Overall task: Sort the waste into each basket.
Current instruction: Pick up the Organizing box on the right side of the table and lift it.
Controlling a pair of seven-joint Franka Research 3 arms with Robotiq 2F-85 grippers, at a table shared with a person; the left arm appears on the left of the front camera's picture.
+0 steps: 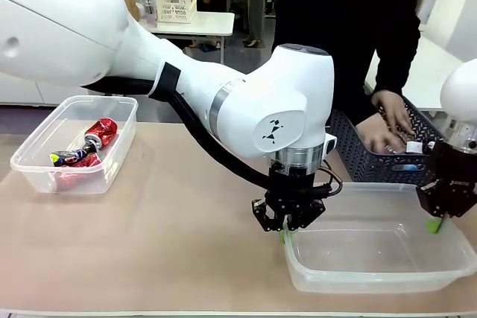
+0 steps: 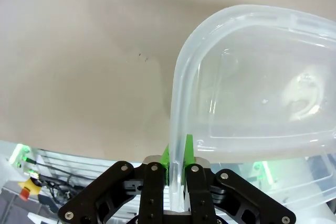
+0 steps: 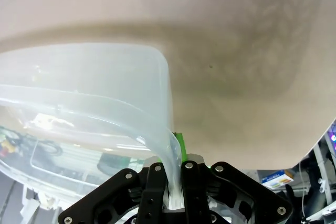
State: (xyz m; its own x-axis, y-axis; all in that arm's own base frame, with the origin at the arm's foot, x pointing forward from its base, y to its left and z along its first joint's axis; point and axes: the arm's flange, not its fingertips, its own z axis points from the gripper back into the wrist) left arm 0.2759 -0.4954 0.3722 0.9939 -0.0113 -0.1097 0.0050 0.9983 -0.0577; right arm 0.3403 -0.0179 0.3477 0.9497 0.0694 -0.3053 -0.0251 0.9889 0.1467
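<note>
Clear plastic at opposite ends of the empty tub (image 1: 373, 285) is clamped by the left tool (image 1: 285, 236) and the right tool (image 1: 434, 223), so its long axis is spanned between them.

No readable text, print on crushed cans (image 1: 88, 145) too blurred

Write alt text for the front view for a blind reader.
The robot's left hand and right hand clamp opposite rims of an empty clear tub. A second tub at far left holds crushed red cans; a person's hands reach into a dark basket behind.
</note>
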